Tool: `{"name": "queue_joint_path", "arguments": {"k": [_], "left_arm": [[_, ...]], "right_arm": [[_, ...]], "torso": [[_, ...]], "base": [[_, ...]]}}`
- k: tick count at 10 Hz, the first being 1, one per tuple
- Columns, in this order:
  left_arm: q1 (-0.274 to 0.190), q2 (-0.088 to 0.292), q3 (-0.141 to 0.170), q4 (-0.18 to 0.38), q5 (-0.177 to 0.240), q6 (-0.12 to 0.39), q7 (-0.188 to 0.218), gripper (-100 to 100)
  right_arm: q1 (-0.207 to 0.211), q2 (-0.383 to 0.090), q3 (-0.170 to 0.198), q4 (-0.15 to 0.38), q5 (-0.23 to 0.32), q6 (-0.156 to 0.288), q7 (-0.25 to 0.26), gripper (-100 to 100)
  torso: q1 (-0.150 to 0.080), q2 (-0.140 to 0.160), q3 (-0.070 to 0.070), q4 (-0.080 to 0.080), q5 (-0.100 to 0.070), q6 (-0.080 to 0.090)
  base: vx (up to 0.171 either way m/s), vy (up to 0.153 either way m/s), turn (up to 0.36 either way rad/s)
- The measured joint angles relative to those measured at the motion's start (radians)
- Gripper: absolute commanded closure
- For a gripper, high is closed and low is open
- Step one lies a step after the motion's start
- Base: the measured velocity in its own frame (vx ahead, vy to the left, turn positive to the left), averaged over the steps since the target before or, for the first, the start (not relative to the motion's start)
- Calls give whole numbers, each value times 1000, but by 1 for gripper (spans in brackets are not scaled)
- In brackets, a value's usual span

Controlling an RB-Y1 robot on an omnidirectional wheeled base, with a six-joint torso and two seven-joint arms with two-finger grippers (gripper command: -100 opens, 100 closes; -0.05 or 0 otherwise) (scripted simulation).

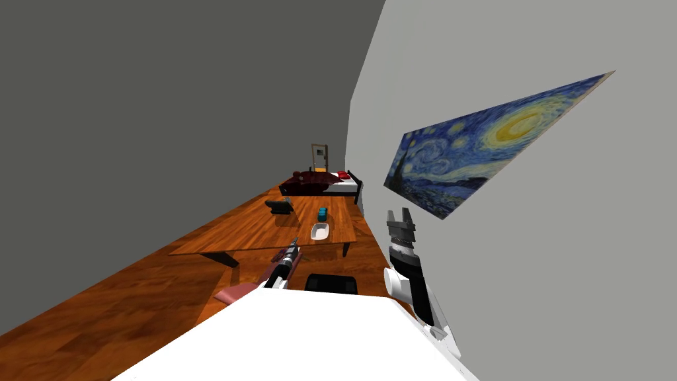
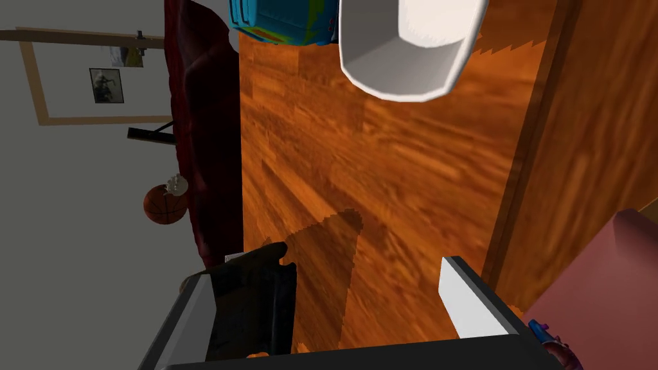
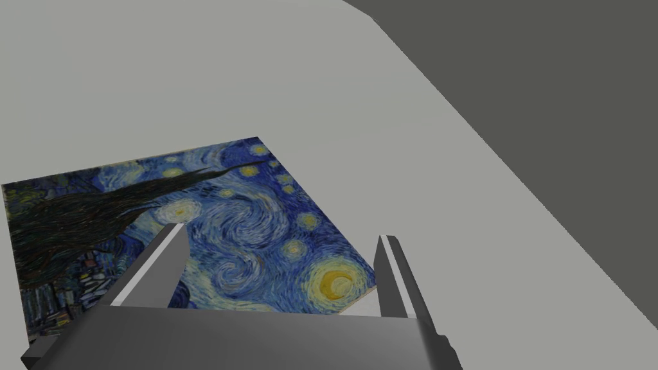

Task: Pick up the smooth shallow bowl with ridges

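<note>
In the head view, the wooden surface (image 1: 264,228) stretches ahead of the robot along the wall. The white shallow bowl (image 1: 319,230) lies on it toward the near end. A blue object (image 1: 322,213) sits just beyond the bowl, and a dark object (image 1: 279,206) sits farther off to the left. The left claw (image 1: 291,250) hangs over the near edge of the surface, short of the bowl and apart from it. The right claw (image 1: 398,213) is raised beside the wall, well apart from the surface. A bed (image 1: 324,184) stands past the far end.

In the left wrist view, the left claw (image 2: 328,270) stands wide open, with nothing between its fingers (image 2: 472,302) and bare wood under the gap. The bowl (image 2: 405,58) sits upright ahead of the fingers, its rim faceted, touching neither of them. The blue object (image 2: 283,22) is just beside it.

In the right wrist view, the right claw (image 3: 281,234) is open as well. Its fingers (image 3: 160,263) are spread and hold nothing.
</note>
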Motion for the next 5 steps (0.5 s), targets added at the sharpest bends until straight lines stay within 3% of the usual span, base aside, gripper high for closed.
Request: {"name": "queue_joint_path", "arguments": {"k": [5], "left_arm": [[-50,0,-1,113,10,4,5,-100]], "right_arm": [[0,0,0,0,0,0,0,0]], "torso": [[1,0,0,0,0,0]], "base": [[29,-18,-57]]}}
